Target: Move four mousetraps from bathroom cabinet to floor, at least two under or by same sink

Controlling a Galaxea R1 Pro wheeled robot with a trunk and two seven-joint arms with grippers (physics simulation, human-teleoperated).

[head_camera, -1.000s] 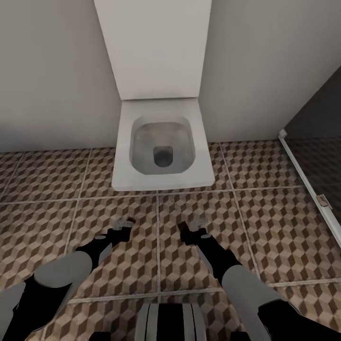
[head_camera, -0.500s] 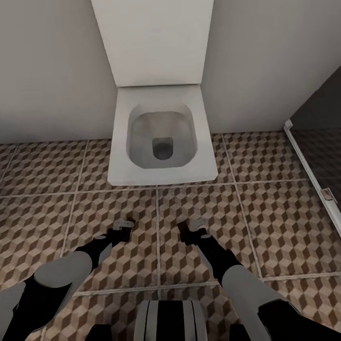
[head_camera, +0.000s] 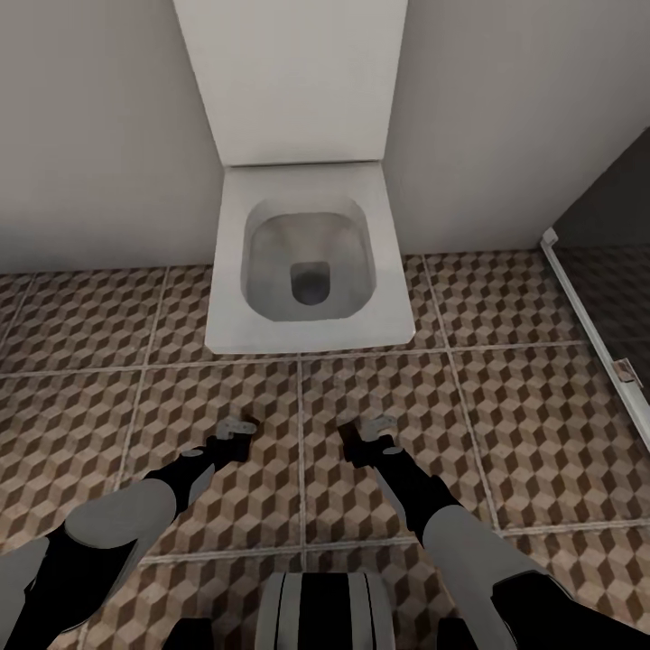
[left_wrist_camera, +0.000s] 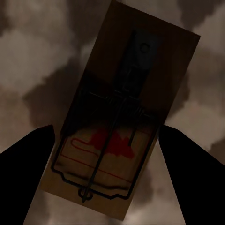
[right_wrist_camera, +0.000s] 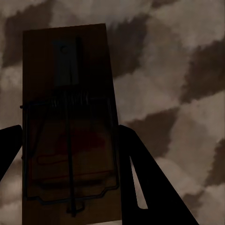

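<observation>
Both arms reach forward; left hand (head_camera: 236, 431) and right hand (head_camera: 366, 431) each clamped.

Setting: a home bathroom. A white square toilet (head_camera: 310, 262) with its lid (head_camera: 291, 81) raised is standing against a plain grey wall (head_camera: 99, 135); cube-patterned floor tiles (head_camera: 533, 433) are spreading below; a glass shower door (head_camera: 605, 298) is bordering the side.

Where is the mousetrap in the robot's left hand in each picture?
Head view: the left mousetrap is a tiny brown bit at the left gripper's tip, lower middle-left.
Left wrist view: big, centre, between the dark fingers.
Right wrist view: this is the other mousetrap, in the right gripper.
Shared landmark: the cube-pattern floor.
</observation>
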